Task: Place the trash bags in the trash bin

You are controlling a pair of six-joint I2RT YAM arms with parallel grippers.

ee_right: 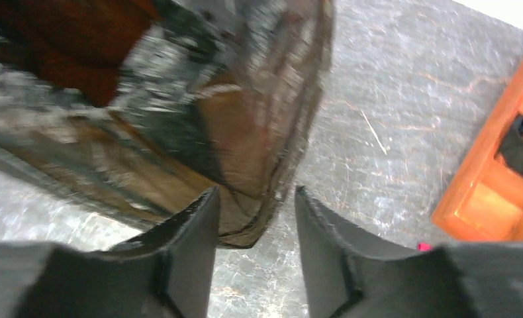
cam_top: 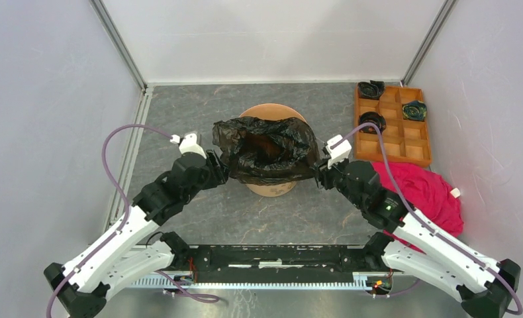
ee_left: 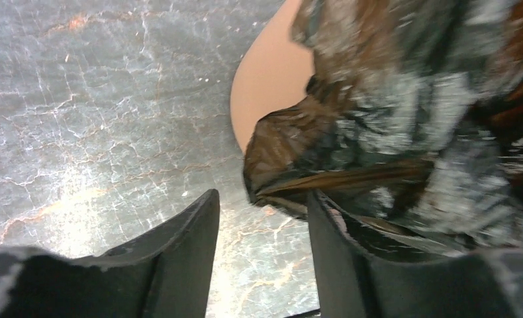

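1. The trash bags (cam_top: 265,149) appear as one loose, crinkled black film bag, sitting at the centre of the top view and draped over the mouth of the trash bin (cam_top: 273,189). Its opening gapes upward.
2. The bin's orange rim peeks out above the bag and its wall shows below it.
3. The left gripper (ee_left: 262,199) sits at the bag's left edge with its jaws standing moderately apart. Bare table shows through the gap, and nothing is pinched. A fold of film lies just past the tips, against the right-hand finger (ee_left: 338,252).
4. The right gripper (ee_right: 257,193) is at the bag's right edge, its jaws likewise parted. A lower corner of the film hangs into the gap, unclamped.
5. On the grey marbled table (cam_top: 199,112), at the upper right of the top view, an orange-brown tray (cam_top: 426,158) holds small black rolls (cam_top: 414,110).
6. A pink-red cloth (cam_top: 424,189) lies just below the tray, partly under the right arm.
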